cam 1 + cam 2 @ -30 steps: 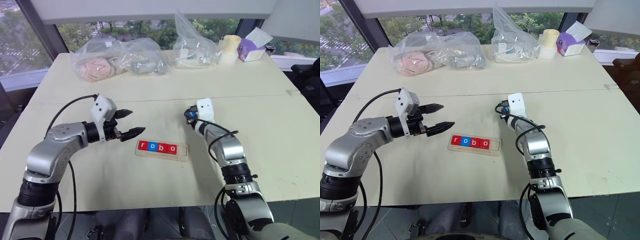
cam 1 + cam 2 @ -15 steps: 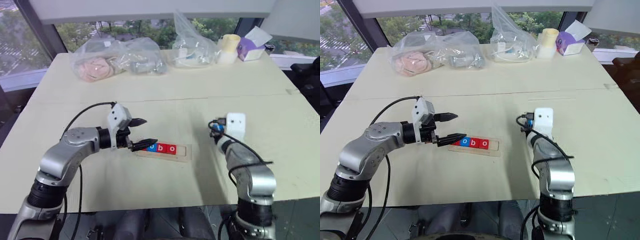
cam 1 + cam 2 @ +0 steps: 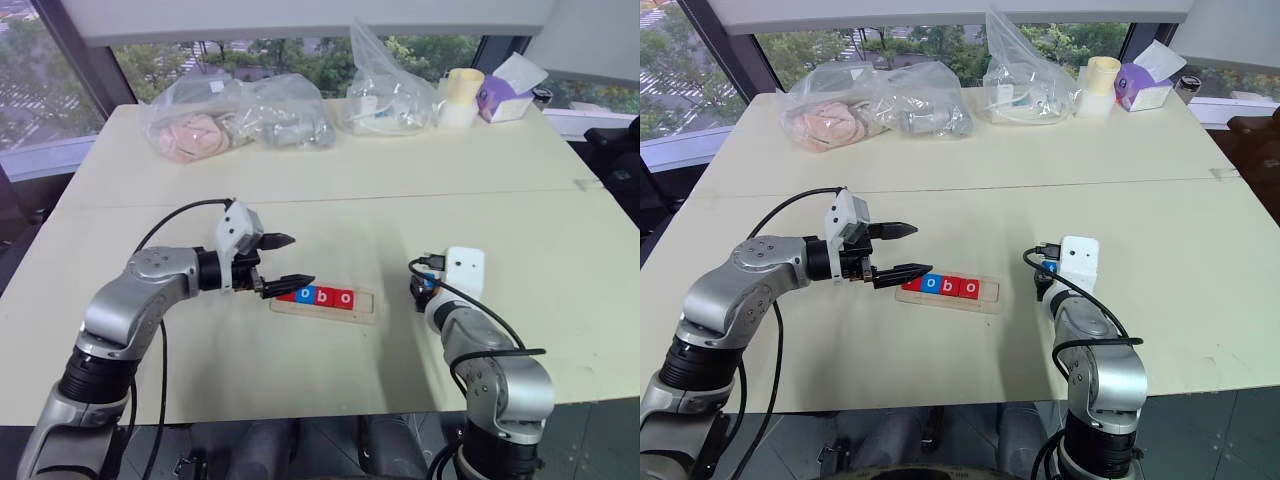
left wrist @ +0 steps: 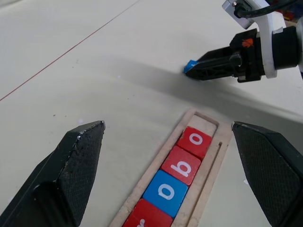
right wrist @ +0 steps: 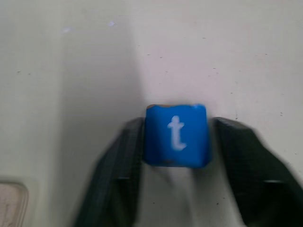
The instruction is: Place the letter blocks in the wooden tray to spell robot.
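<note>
My right end effector [image 5: 176, 156] has the blue t block [image 5: 176, 135] between its fingers; I cannot tell if they still grip it. My left end effector [image 3: 285, 262] is open over the tray's [image 3: 325, 300] left end. The tray lies mid-worktop [image 3: 300, 180], holding r, o, b, o [image 4: 181, 165].
</note>
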Robot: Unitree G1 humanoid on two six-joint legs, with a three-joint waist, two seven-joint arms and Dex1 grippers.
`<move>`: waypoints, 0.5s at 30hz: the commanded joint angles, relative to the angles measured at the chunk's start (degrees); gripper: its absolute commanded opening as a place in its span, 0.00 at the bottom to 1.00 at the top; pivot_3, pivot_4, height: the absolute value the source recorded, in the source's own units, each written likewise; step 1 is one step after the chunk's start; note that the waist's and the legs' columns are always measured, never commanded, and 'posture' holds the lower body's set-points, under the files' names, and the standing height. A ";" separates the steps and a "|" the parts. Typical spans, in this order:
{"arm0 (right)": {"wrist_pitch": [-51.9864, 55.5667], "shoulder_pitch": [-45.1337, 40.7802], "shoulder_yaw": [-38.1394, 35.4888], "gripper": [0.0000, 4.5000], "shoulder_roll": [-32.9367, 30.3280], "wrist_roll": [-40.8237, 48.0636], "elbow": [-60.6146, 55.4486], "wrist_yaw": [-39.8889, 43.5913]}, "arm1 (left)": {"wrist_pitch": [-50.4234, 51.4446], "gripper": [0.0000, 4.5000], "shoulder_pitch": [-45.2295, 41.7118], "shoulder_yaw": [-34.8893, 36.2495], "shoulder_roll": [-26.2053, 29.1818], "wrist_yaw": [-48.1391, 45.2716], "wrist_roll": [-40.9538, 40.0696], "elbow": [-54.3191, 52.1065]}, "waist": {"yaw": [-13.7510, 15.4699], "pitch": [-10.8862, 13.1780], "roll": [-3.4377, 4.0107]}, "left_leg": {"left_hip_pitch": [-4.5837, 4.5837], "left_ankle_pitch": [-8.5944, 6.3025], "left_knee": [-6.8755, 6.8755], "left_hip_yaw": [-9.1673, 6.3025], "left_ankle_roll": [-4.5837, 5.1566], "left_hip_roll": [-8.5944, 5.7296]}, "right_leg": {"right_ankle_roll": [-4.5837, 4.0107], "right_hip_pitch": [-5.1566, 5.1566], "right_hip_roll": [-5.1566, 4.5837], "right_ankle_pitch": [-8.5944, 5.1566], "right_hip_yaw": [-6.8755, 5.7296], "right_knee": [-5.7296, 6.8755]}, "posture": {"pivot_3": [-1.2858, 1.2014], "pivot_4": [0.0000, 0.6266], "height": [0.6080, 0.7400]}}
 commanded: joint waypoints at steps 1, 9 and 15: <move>-0.26 -1.10 0.38 0.99 -0.31 0.07 -1.28 0.42 | -1.01 1.00 -0.58 0.26 0.09 -0.22 0.04 -0.90 | -0.03 0.00 0.00 | 0.00 0.00 0.00 0.00 0.00 0.00 | 0.00 0.00 0.00 0.00 0.00 0.00 | 0.52 0.24 1.00; -14.35 -3.29 -3.06 0.99 -13.81 6.48 -0.79 16.57 | -0.34 1.00 0.27 0.87 3.03 -4.37 -1.52 -2.53 | -0.12 0.02 -0.02 | -0.01 0.00 0.00 0.01 0.00 0.01 | 0.00 0.01 0.00 -0.01 -0.01 -0.04 | 0.52 0.24 1.00; -32.77 0.85 -4.41 0.99 -38.83 18.13 10.06 55.97 | 0.52 1.00 -0.75 -0.12 8.02 -11.40 -3.30 -3.85 | 0.05 0.11 -0.05 | -0.04 -0.05 0.04 0.11 0.09 -0.01 | 0.13 0.17 -0.06 -0.09 -0.07 -0.16 | 0.52 0.24 1.00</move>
